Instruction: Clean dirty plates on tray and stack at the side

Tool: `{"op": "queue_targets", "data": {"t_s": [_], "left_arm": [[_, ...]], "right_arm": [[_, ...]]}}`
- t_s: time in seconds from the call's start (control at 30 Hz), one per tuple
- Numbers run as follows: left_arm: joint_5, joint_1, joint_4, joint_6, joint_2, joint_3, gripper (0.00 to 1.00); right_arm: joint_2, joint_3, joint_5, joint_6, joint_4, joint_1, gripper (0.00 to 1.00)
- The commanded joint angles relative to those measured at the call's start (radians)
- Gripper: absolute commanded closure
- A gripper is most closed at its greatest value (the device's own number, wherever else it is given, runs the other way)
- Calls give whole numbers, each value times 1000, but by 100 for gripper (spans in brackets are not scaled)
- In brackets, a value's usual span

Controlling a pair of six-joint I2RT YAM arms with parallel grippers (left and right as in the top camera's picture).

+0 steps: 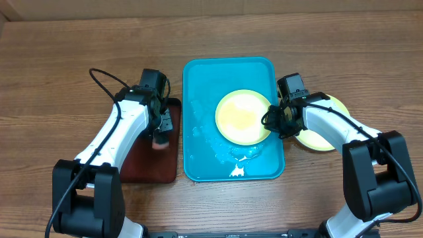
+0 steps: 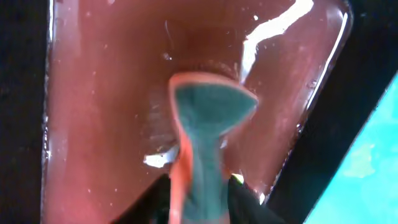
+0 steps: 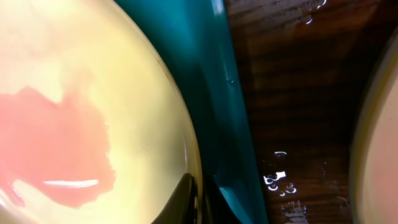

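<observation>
A yellow-green rimmed plate (image 1: 242,116) lies on the right half of the turquoise tray (image 1: 198,86). In the right wrist view the plate (image 3: 112,56) has a red sauce smear (image 3: 56,149). My right gripper (image 1: 272,122) is shut on its right rim (image 3: 198,199), by the tray's wall (image 3: 211,106). A second yellow-green plate (image 1: 327,140) lies on the table right of the tray, partly under my right arm, and shows in the right wrist view (image 3: 379,143). My left gripper (image 1: 160,135) is opening around a green and orange sponge (image 2: 211,112). The light-blue plate is out of view.
A dark red-brown tray (image 1: 149,165) lies left of the turquoise tray, under my left gripper, and its wet surface (image 2: 106,93) fills the left wrist view. White foam and water (image 1: 238,162) sit on the turquoise tray's front part. The table is brown wood.
</observation>
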State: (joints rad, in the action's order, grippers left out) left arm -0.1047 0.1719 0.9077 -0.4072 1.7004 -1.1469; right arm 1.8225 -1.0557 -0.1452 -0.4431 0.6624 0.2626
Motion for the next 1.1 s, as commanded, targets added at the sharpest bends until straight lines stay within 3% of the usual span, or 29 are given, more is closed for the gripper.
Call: {"op": "queue_targets", "data": {"t_s": [0.0, 0.3, 0.57, 0.6, 0.63, 0.77, 1.07], "left_arm": [[64, -14, 45, 38, -11, -52, 60], [193, -149, 273, 72, -57, -351, 51], [210, -309, 422, 72, -93, -666, 19], [211, -329, 438, 72, -94, -699, 13], [211, -348, 454, 71, -94, -727, 1], [219, -402, 496, 71, -94, -793, 0], [236, -431, 510, 71, -94, -799, 0]], "right_arm": [[45, 24, 66, 33, 55, 8, 96], [-54, -159, 71, 167, 278, 58, 96], [-113, -417, 207, 240, 427, 235, 96], [-113, -449, 212, 239, 429, 261, 96], [-113, -472, 216, 239, 427, 282, 96], [-113, -529, 253, 239, 365, 388, 96], [-31, -528, 533, 230, 154, 645, 96]]}}
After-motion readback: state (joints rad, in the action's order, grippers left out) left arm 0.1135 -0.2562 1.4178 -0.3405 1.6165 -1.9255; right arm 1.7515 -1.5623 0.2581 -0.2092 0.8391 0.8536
